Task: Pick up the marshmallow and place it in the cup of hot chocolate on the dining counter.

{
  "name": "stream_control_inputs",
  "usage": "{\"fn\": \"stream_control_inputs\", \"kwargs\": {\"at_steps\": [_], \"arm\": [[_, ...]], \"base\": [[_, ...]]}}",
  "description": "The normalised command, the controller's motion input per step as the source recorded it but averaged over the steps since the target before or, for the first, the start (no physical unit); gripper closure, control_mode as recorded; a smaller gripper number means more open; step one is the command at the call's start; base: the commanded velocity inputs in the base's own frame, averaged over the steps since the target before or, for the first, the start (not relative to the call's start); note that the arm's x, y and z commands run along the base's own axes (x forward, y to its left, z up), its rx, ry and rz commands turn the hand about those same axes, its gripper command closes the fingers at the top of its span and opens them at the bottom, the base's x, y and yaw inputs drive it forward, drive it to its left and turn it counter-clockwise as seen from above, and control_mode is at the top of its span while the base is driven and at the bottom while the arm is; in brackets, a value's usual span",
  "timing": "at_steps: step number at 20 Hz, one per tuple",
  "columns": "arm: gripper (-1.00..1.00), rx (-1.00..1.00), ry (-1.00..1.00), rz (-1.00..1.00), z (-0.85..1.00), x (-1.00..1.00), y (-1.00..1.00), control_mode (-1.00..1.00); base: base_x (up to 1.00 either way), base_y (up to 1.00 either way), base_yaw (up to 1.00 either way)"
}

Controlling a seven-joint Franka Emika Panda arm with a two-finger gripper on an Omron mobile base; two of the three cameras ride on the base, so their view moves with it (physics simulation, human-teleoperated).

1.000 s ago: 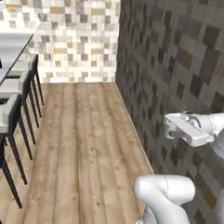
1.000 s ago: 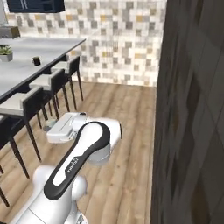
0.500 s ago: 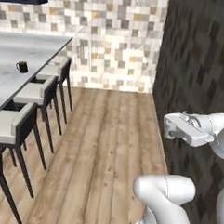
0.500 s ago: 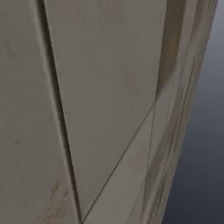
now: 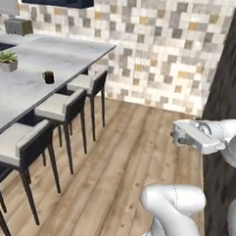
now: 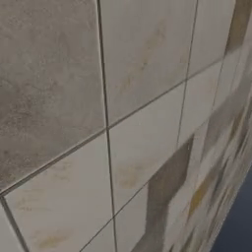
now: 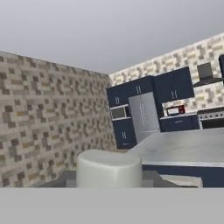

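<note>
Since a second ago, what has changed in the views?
The base has turned: in the left base view the counter with the cup and plant has swung from the left edge well into frame, and the right base view now faces wall tiles close up. The marshmallow sits between the fingertips. The arm's pose and shut gripper are unchanged.

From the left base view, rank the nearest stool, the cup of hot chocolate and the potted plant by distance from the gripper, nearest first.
Measured from the gripper, at right beside the dark wall:
1. Nearest stool, lower left, tucked against the dining counter.
2. Cup of hot chocolate, on the counter, farther left.
3. Potted plant, beyond the cup, near the left edge.
</note>
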Motion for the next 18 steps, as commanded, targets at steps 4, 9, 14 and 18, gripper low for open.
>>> {"fn": "stream_control_inputs", "kwargs": {"at_steps": [4,9,14,18], "arm": [[1.0,0.0,0.0,0.0,0.0,0.0,0.0,1.0],[1.0,0.0,0.0,0.0,0.0,0.0,0.0,1.0],[1.0,0.0,0.0,0.0,0.0,0.0,0.0,1.0],[1.0,0.0,0.0,0.0,0.0,0.0,0.0,1.0]], "base": [[1.0,-0.65,0.44],[1.0,-0.95,0.43],[1.0,-0.81,0.52],[1.0,-0.64,0.59]]}}
